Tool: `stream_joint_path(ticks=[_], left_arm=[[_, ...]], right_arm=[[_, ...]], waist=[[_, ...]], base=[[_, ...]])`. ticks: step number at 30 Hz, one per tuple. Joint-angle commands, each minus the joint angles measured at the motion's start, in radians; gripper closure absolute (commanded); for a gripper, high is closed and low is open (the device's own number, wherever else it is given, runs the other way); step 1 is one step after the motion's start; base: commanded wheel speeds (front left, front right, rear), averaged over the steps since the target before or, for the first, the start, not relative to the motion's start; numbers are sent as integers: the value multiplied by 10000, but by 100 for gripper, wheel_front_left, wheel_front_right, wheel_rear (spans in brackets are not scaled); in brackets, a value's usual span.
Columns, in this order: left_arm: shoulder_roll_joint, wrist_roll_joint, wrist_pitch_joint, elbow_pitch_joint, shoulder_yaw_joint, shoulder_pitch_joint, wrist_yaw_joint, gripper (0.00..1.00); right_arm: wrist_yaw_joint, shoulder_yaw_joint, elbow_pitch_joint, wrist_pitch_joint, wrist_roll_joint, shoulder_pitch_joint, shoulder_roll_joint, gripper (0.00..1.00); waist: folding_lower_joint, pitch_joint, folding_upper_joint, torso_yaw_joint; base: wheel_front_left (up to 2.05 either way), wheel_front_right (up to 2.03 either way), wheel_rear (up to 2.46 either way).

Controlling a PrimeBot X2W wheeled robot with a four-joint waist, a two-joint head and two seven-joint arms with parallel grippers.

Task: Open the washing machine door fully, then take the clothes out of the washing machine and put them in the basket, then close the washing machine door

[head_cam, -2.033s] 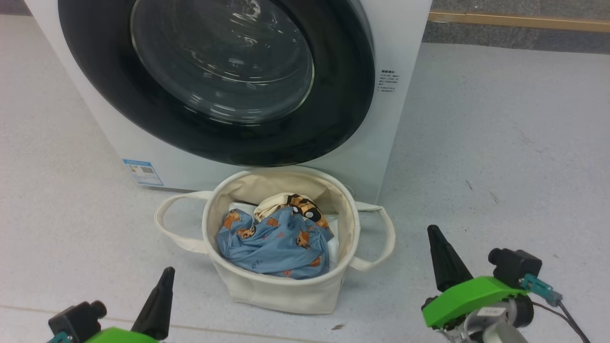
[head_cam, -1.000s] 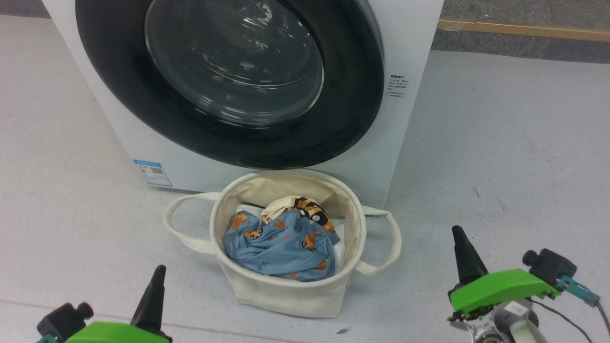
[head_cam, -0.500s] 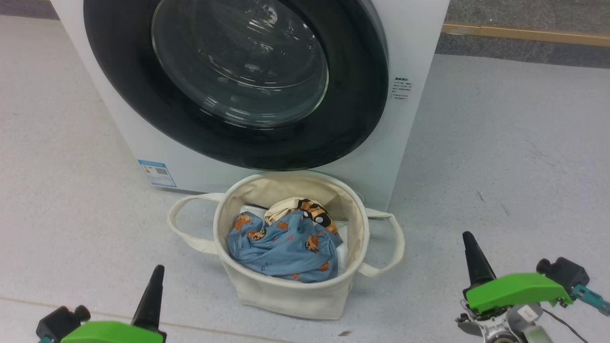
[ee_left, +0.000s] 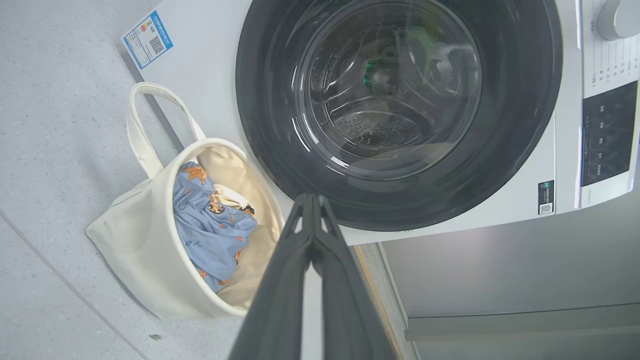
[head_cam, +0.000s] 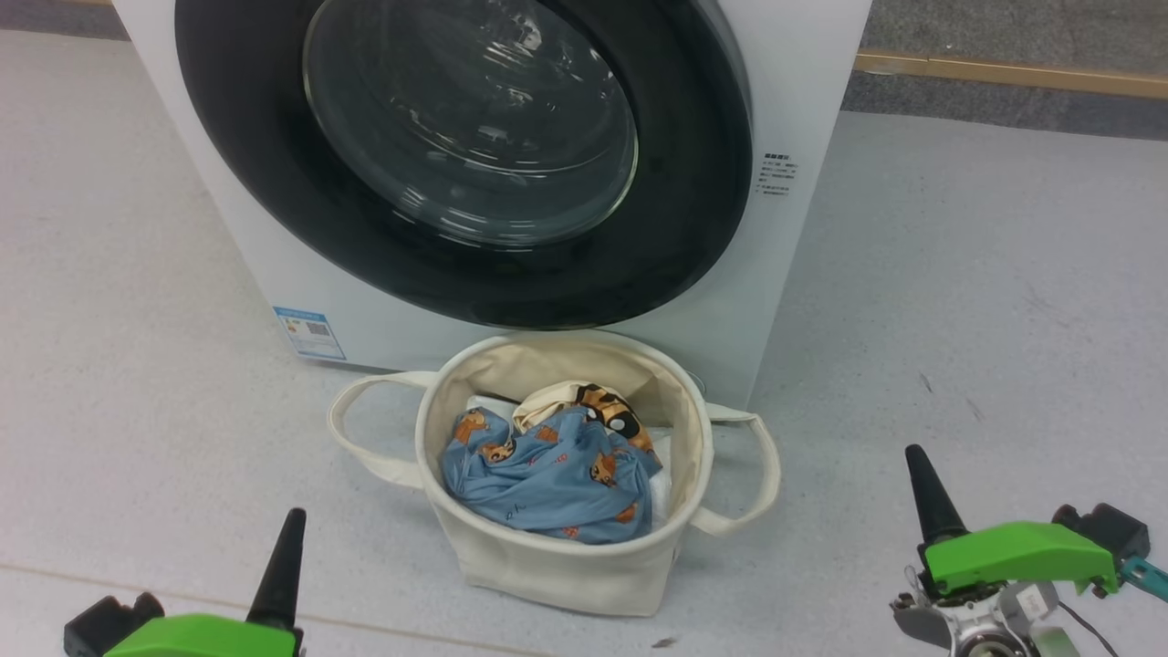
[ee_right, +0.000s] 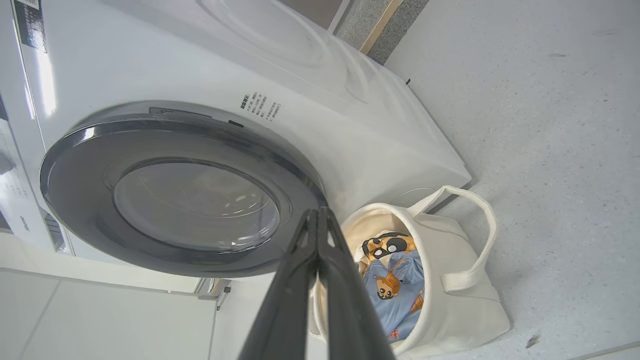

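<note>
Nearest you, the left gripper (head_cam: 290, 534) and right gripper (head_cam: 923, 479) sit low at either side, fingers clenched on nothing. Between them, a little farther, stands the basket (head_cam: 547, 570) with the clothes (head_cam: 547, 474) heaped inside. Beyond it the washing machine door (head_cam: 693, 201) lies flat against the washing machine (head_cam: 808, 82) — seemingly closed, ahead and slightly left, nearer the left arm.
</note>
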Motion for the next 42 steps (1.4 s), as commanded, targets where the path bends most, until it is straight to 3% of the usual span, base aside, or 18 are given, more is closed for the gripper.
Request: stream_joint_path(ticks=[1, 42], left_arm=[[-14, -187, 87, -226, 438, -513, -133, 100], [-1301, -2486, 1173, 393, 2120, -625, -717, 100]], right_arm=[[3, -8, -337, 81, 333, -135, -105, 100], [2, -1309, -337, 1111, 4381, 98, -22, 100]], waist=[[0, -10, 0, 17], [-1, -208, 0, 347]], base=[[0, 0, 0], [0, 0, 0]])
